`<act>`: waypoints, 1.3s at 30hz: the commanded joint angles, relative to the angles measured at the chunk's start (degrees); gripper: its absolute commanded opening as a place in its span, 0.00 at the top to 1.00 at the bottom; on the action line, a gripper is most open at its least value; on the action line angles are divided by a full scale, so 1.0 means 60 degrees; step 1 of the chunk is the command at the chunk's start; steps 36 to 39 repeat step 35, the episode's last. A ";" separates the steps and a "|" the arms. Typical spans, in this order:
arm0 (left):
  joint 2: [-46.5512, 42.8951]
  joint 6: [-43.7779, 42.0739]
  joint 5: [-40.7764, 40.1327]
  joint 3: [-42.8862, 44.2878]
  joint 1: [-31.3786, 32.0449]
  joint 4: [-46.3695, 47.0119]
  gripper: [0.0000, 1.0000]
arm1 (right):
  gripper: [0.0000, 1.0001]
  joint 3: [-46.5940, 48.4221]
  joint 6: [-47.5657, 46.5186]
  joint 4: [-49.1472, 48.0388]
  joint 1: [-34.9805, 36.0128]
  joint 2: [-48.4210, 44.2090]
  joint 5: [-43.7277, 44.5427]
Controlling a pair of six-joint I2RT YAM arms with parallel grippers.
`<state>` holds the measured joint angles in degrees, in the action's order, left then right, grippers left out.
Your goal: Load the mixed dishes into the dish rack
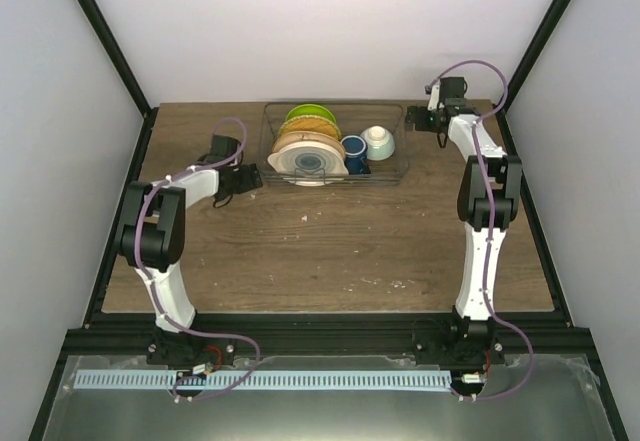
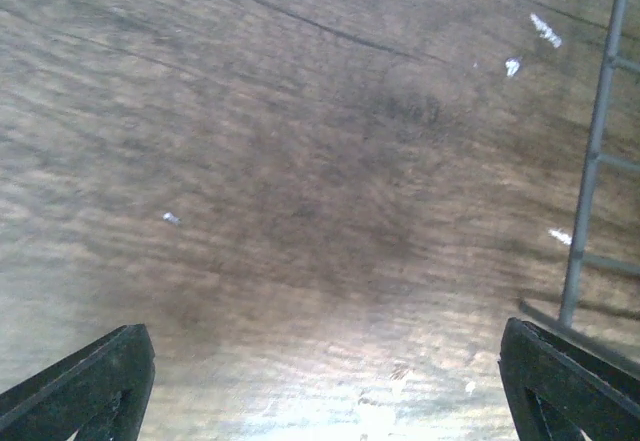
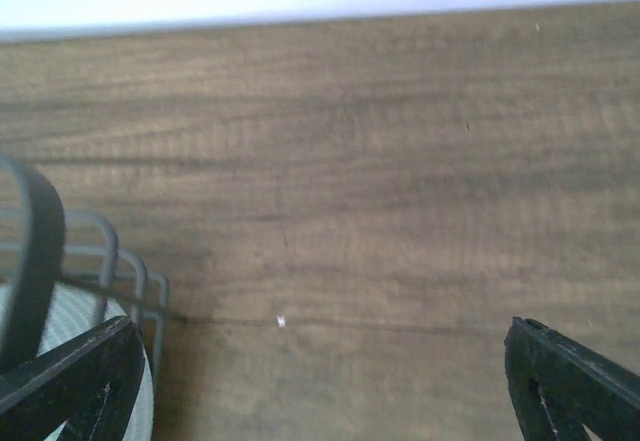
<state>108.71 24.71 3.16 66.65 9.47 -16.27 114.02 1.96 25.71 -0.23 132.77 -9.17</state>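
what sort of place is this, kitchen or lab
Probably a robot test cell, not a kitchen: white walls and a black frame enclose a wooden table, with the left arm and right arm bolted at its near edge, facing a dish rack.

Wooden table [image 1: 330,251], white walls [image 1: 300,21]

surface: brown wood-grain table [image 1: 330,251] | directly on it: wire-sided dish rack [image 1: 402,153] | rack position: middle of far edge, near back wall, standing flat | marks: small pale flecks [image 1: 385,283] toward near edge
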 commanded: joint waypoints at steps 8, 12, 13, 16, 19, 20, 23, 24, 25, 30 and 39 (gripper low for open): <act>-0.1657 -0.0553 -0.0283 -0.0434 -0.0593 -0.0493 0.04 | 0.00 -0.3776 0.0097 -0.0301 -0.0355 -0.2857 0.0514; -0.1763 -0.0771 -0.0620 -0.0397 -0.0891 -0.0765 0.04 | 0.00 -0.5015 0.0176 -0.0575 -0.0384 -0.3856 0.0936; -0.1778 -0.0834 -0.0728 -0.0391 -0.0927 -0.0821 0.04 | 0.00 -0.5336 0.0216 -0.0645 -0.0397 -0.4095 0.1006; -0.1800 -0.0958 -0.1041 -0.0415 -0.1082 -0.0932 0.03 | 0.00 -0.6346 0.0379 -0.0928 -0.0510 -0.4926 0.1142; -0.1812 -0.1036 -0.0945 -0.0426 -0.1244 -0.0900 0.03 | 0.00 -0.7408 0.0456 -0.1223 -0.0741 -0.5714 0.1101; -0.1810 -0.1069 -0.0897 -0.0422 -0.1279 -0.0887 0.03 | 0.00 -0.7719 0.0455 -0.1301 -0.0828 -0.5952 0.1103; -0.1764 -0.1154 -0.0853 -0.0415 -0.1328 -0.0857 0.03 | 0.00 -0.8491 0.0435 -0.1515 -0.0967 -0.6454 0.1009; -0.1745 -0.1199 -0.0798 -0.0406 -0.1330 -0.0847 0.03 | 0.00 -0.8693 0.0461 -0.1598 -0.0979 -0.6588 0.0945; -0.1730 -0.1228 -0.0778 -0.0398 -0.1330 -0.0858 0.03 | 0.00 -0.8828 0.0514 -0.1685 -0.0992 -0.6651 0.0825; -0.1711 -0.1313 -0.0823 -0.0398 -0.1328 -0.0942 0.04 | 0.00 -0.9017 0.0603 -0.1731 -0.1002 -0.6673 0.0632; -0.1706 -0.1326 -0.0794 -0.0382 -0.1330 -0.0940 0.05 | 0.00 -0.9046 0.0539 -0.1774 -0.1011 -0.6689 0.0668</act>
